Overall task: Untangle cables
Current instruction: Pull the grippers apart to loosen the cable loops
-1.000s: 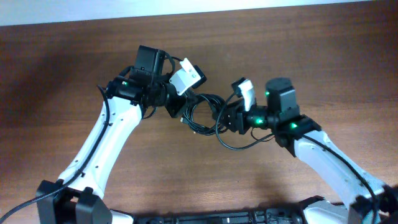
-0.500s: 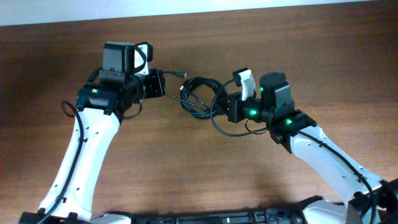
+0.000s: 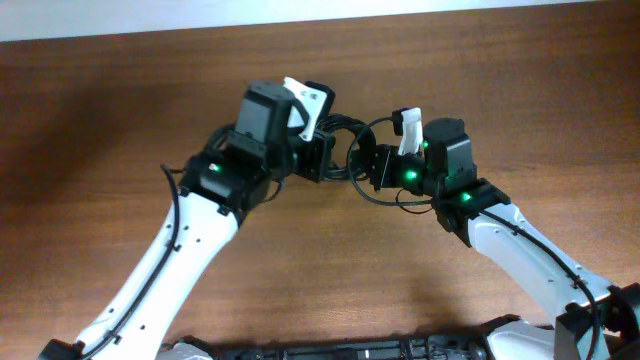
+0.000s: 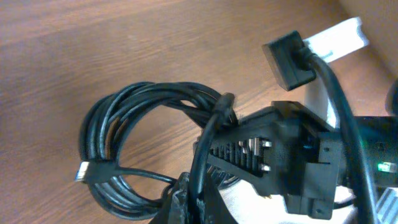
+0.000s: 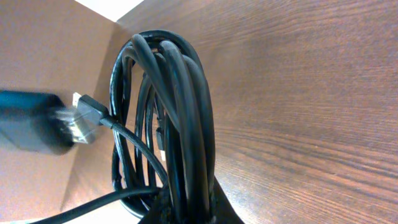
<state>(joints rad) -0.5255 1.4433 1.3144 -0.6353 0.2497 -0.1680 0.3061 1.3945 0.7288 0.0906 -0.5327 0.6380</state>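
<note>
The cables are a coil of thin black cords held between my two grippers above the table's middle. In the left wrist view the coil hangs to the left, with a small plug end. My left gripper is shut on one strand that runs up from its jaws. In the right wrist view my right gripper is shut on the bundled loops, and a plug end sticks out to the left. In the overhead view the left gripper and right gripper are close together.
The brown wooden table lies under both arms. A white wall edge runs along the back. The right gripper's body fills the right of the left wrist view, close to my left fingers.
The left arm swung out to the left, drawing a strand away from the coil, then came back right. Now its gripper is up against the coil and the right gripper.
</note>
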